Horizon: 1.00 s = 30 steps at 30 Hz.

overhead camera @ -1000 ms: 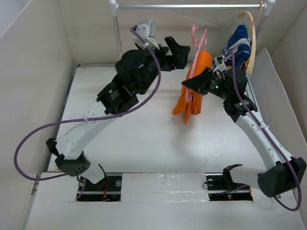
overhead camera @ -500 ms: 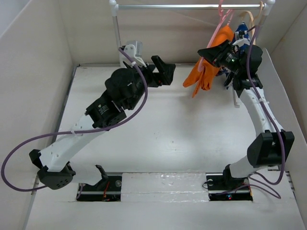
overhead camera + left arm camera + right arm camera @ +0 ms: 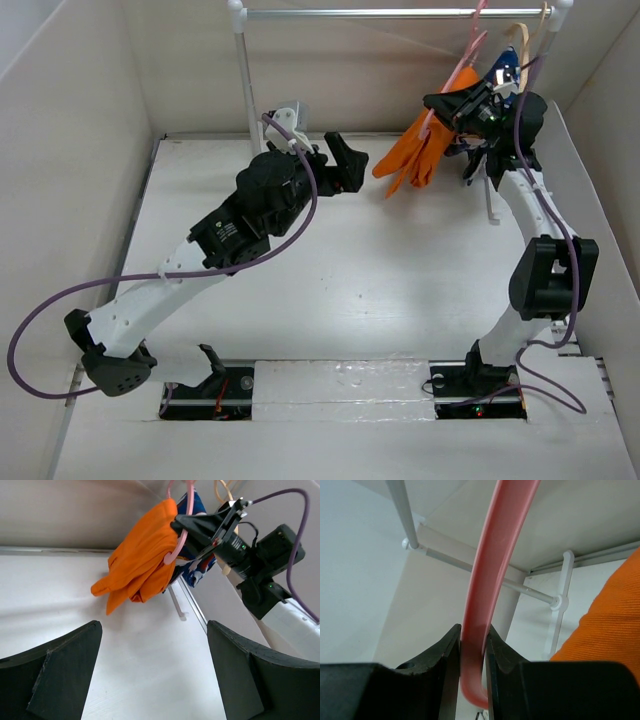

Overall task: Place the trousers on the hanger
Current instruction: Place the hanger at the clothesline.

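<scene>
The orange trousers [image 3: 425, 148] hang folded over the thin pink hanger [image 3: 472, 38], whose hook is up at the rail [image 3: 400, 14]. My right gripper [image 3: 452, 102] is shut on the hanger's pink rod [image 3: 482, 610], holding it up near the rail's right end. In the left wrist view the trousers [image 3: 142, 560] drape from the pink hanger [image 3: 182, 530], with my right gripper [image 3: 200, 527] clamped beside them. My left gripper [image 3: 345, 165] is open and empty, high over the table, left of the trousers. An orange fold [image 3: 605, 625] shows in the right wrist view.
A blue-and-white patterned garment [image 3: 503, 70] hangs on a tan hanger [image 3: 522, 40] at the rail's right end, just behind my right gripper. White rail posts [image 3: 243, 70] stand at the back. Walls enclose the white table [image 3: 350, 290] on three sides.
My right gripper has carried the hanger with the trousers back and right, toward the rail's right end. My left arm has pulled back and lowered, gripper still open.
</scene>
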{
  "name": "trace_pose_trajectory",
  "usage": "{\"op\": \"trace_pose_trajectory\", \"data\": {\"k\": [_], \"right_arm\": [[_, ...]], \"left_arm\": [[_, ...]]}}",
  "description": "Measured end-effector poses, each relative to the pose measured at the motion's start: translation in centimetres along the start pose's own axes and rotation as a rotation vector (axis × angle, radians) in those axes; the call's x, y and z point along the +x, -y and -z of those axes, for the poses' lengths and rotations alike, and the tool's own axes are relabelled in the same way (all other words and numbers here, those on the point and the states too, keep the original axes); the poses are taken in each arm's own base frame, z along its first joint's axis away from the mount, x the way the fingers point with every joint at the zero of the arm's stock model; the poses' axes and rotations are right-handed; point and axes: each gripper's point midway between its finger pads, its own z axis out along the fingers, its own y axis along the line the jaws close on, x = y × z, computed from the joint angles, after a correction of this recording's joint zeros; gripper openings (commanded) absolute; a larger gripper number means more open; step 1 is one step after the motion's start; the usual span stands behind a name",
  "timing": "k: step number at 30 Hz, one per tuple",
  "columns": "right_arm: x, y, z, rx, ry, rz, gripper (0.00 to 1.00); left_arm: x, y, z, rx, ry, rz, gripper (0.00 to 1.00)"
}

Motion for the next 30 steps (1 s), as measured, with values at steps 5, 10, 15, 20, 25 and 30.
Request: {"op": "trace_pose_trajectory", "data": {"k": [5, 10, 15, 20, 25, 30], "right_arm": [[-2.0, 0.2, 1.2, -0.014, 0.051, 0.004, 0.0], [-3.3, 1.4, 2.9, -0.015, 0.089, 0.018, 0.0], [-4.1, 1.5, 3.7, -0.011, 0.096, 0.05, 0.54], [-4.7, 0.3, 4.6, 0.046, 0.092, 0.157, 0.57], [-5.3, -2.1, 5.4, 0.089, 0.081, 0.273, 1.0], [-4.8, -3.3, 6.0, 0.093, 0.063, 0.337, 1.0]], "left_arm": [[1.2, -0.3, -0.2, -0.004, -0.027, -0.002, 0.82], [1.7, -0.5, -0.2, -0.008, -0.04, -0.002, 0.82], [2.2, -0.6, -0.5, -0.014, -0.049, -0.003, 0.84], [2.7, -1.1, -0.9, -0.039, -0.055, -0.013, 0.86], [3.1, -2.1, -1.2, -0.086, -0.057, -0.035, 0.99], [2.9, -2.9, -1.2, -0.126, -0.045, -0.046, 0.99]]}}
